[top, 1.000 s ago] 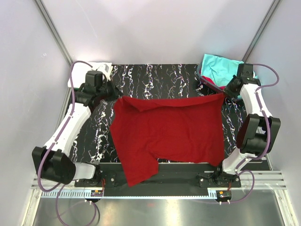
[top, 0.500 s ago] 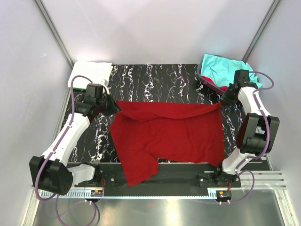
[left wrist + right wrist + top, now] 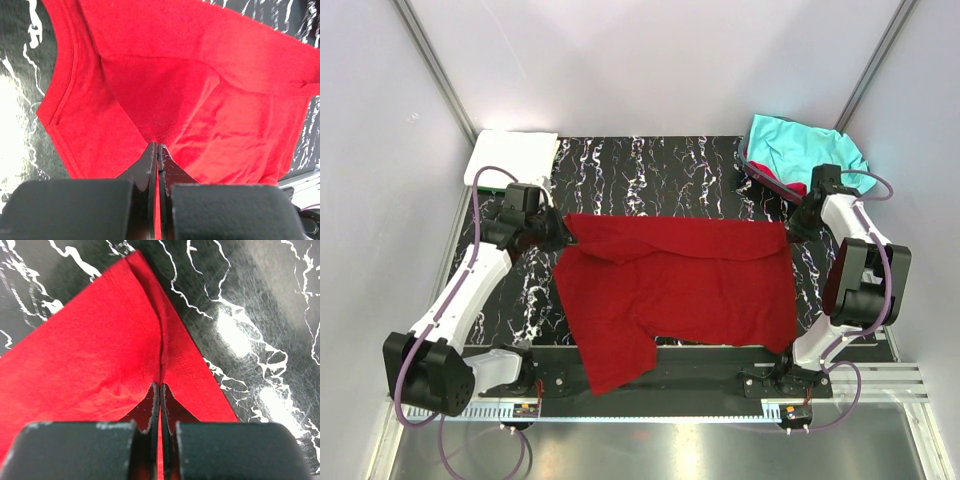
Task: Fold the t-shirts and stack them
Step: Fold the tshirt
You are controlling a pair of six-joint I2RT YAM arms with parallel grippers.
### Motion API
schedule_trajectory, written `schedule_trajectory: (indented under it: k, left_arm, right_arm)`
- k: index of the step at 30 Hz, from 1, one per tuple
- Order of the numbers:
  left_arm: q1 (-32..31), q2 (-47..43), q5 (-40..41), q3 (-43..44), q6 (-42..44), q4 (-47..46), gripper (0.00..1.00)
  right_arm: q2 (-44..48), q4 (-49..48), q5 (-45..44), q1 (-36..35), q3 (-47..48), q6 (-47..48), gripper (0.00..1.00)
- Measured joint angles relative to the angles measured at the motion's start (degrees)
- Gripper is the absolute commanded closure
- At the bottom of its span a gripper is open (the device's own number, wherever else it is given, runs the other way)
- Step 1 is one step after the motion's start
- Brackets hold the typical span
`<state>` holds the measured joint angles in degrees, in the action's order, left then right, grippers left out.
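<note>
A dark red t-shirt (image 3: 680,290) lies spread on the black marbled mat (image 3: 650,170), its far edge lifted and doubled toward the near side. My left gripper (image 3: 563,232) is shut on the shirt's far left corner; in the left wrist view the red cloth (image 3: 165,100) is pinched between the jaws of the left gripper (image 3: 158,146). My right gripper (image 3: 790,226) is shut on the far right corner, where the cloth (image 3: 125,340) folds into the tips of the right gripper (image 3: 160,385). A turquoise t-shirt (image 3: 800,150) lies crumpled at the back right. A white folded shirt (image 3: 512,157) rests at the back left.
A pink-red cloth edge (image 3: 775,182) shows under the turquoise shirt. The red shirt's sleeve (image 3: 615,365) hangs over the mat's near edge onto the black base rail (image 3: 700,375). White enclosure walls stand close on both sides and behind.
Both grippers have drawn the shirt's far edge toward the near side, a little. The fold over the shirt has widened, and the white folded shirt is now uncovered by the left arm.
</note>
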<state>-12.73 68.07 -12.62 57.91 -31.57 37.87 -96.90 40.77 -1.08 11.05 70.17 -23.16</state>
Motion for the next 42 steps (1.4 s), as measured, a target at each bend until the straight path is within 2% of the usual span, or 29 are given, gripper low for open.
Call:
schedule_trajectory:
  k: [9,12,13,14,16,18,20,23,25,30,34,37,42]
  left_arm:
    - [0.0,-0.1,0.0,-2.2,0.0,0.2,1.00]
    - [0.0,-0.1,-0.1,-2.4,0.0,0.2,1.00]
    - [0.0,-0.1,-0.1,-2.6,0.0,0.2,1.00]
    - [0.0,-0.1,-0.1,-2.8,0.0,0.2,1.00]
    - [0.0,-0.1,-0.3,-3.4,0.0,0.2,1.00]
    - [0.0,-0.1,-0.5,-4.0,0.1,0.2,1.00]
    - [0.0,-0.1,-0.6,-4.1,0.1,0.2,1.00]
    - [0.0,0.0,-0.8,-4.1,0.3,0.2,1.00]
    - [0.0,0.3,-0.9,-4.1,0.5,0.1,1.00]
    - [0.0,1.6,-1.3,-4.1,1.4,0.1,1.00]
    - [0.0,2.1,-1.6,-3.9,2.3,0.1,1.00]
    - [0.0,3.3,-1.5,-2.8,3.2,0.2,1.00]
    - [0.0,6.7,-0.3,1.1,4.7,-0.5,1.00]
  right_arm:
    - [0.0,-0.3,-1.8,0.0,-1.9,0.5,0.96]
    - [0.0,-0.2,-2.6,0.0,-2.2,0.4,0.86]
    - [0.0,-0.2,-2.8,0.0,-2.4,0.4,0.81]
    - [-0.1,-0.1,-2.9,0.0,-2.6,0.3,0.70]
    - [-0.1,0.7,-2.9,0.0,-2.8,0.3,0.62]
    - [0.0,1.6,-2.9,-0.2,-2.8,0.2,0.46]
    - [1.1,2.6,-3.2,-1.2,-2.9,0.5,0.40]
    - [5.6,3.0,-3.0,-6.2,-2.9,0.1,0.40]
    - [10.0,0.3,-0.2,-12.2,-3.6,-2.0,0.42]
    - [16.7,-16.6,8.9,-29.5,-11.8,-12.3,0.50]
    - [11.2,-31.7,14.3,-38.4,-16.6,-22.5,0.61]
    - [5.0,-39.6,15.9,-42.7,-17.1,-28.3,0.61]
    - [-0.7,-45.7,17.1,-48.0,-16.8,-33.0,0.62]
